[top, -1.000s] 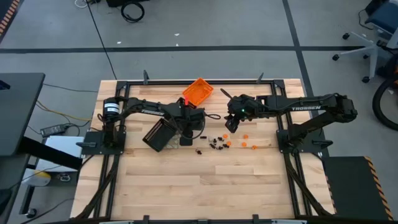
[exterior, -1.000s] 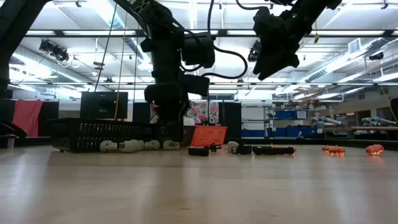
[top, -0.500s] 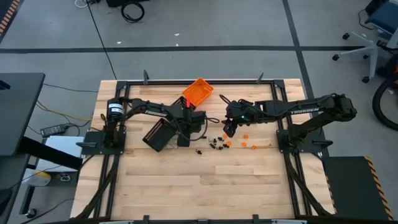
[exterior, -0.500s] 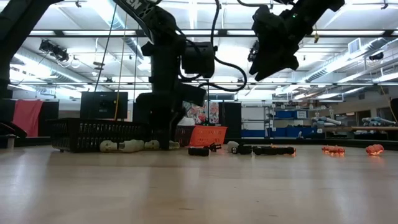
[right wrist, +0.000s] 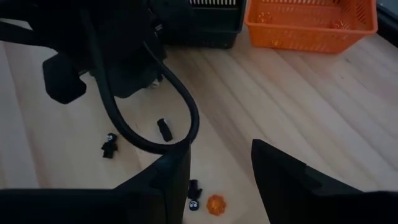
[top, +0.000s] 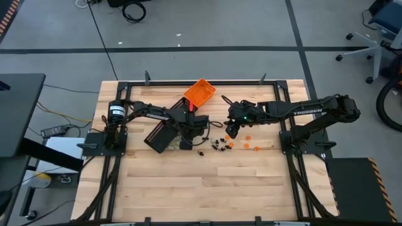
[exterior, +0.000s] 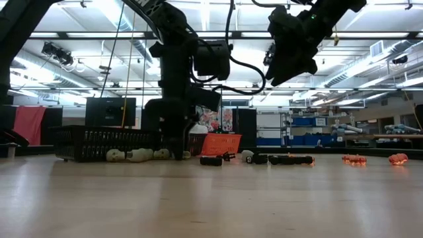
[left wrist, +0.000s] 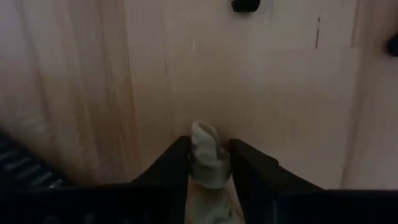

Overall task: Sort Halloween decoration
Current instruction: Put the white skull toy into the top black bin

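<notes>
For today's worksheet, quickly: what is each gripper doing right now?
Left gripper: closed on a whitish trinket, down at the table.
Right gripper: open, holding nothing, above the scattered trinkets.

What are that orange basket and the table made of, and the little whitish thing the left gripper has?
The orange basket looks like moulded plastic: glossy, with slotted walls. The table looks like pale wood planks, with visible grain and seams. The whitish trinket between the left gripper's fingers looks matte, perhaps soft plastic or rubber; that's hard to tell.

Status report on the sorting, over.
Left gripper down at table, fingers closing around whitish trinket. Right gripper open, hovering over orange trinket. Nothing blocking.
</notes>
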